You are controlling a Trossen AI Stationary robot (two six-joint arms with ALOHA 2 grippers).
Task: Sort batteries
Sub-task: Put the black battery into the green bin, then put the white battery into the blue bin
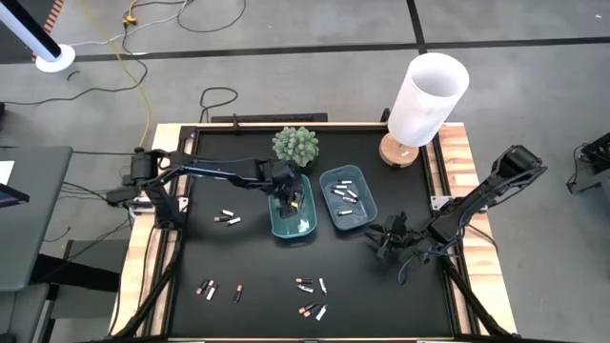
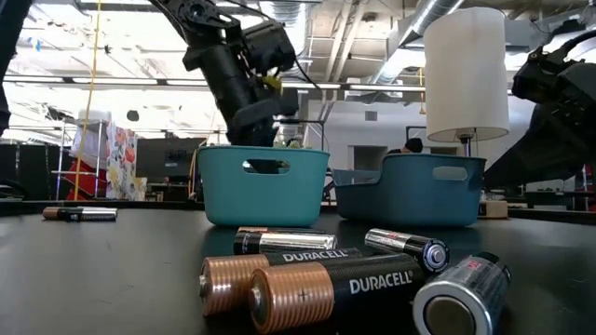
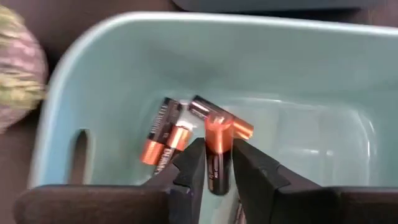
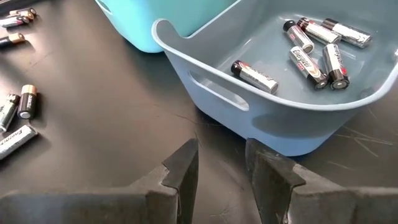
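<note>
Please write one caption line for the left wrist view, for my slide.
Left gripper over the teal tray, a copper-topped battery between its fingers, above several more batteries.

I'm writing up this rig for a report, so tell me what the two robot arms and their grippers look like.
Both arms are dark, nearly black, built of slim jointed links with bulkier housings at the joints. The left gripper and the right gripper each end in two matte black, angular fingers tapering to wedge-shaped tips. A small yellow patch shows near the left wrist in the low view. No lettering is readable.
</note>
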